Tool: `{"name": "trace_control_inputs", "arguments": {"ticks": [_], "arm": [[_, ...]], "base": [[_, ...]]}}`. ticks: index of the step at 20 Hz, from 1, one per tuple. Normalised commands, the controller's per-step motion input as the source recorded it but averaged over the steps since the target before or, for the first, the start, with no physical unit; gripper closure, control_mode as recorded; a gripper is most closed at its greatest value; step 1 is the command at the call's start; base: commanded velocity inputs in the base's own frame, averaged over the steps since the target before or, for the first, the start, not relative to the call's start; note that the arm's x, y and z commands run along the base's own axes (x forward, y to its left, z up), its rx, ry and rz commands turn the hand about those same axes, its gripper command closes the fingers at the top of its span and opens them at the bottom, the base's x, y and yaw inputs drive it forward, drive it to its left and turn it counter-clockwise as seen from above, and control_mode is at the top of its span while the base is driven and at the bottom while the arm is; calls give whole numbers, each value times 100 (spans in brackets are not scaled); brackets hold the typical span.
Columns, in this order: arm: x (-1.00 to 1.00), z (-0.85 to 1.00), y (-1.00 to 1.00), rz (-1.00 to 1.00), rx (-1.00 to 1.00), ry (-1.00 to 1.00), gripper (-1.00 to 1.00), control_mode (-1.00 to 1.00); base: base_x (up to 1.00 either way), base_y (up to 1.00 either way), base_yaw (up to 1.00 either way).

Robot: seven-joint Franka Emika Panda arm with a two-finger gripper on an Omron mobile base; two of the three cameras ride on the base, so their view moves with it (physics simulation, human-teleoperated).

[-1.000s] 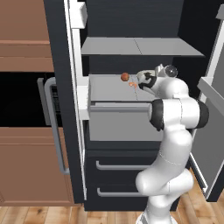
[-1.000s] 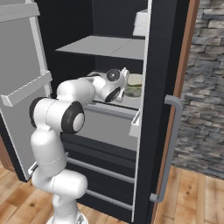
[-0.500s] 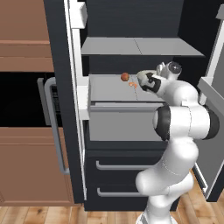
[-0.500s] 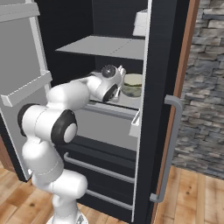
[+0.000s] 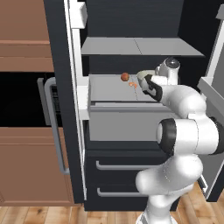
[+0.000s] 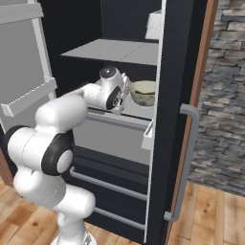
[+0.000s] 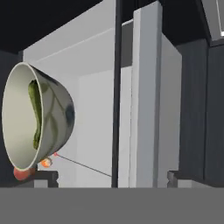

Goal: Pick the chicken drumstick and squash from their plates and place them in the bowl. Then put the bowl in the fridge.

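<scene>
Hand view has the glossy, pale grey-beige deep bowl, something green inside, resting on the pale grey shelf of the tall black fridge just left of the wide-apart, empty jaws, so placing looks done and withdrawal seems next.

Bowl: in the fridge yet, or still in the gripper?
In. The bowl sits on the fridge shelf, upright, with something green inside; the gripper is open, fingers apart and off it.

Grey fridge shelf — bowl on it, small orange-red ball nearby.
</scene>
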Motion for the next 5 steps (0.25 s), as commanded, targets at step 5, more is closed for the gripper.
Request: {"name": "trace_control_inputs", "arguments": {"ticks": [5], "arm": [[-64, 2, 9, -6, 0, 12, -100, -100]], "base": [[0, 0, 0]]}}
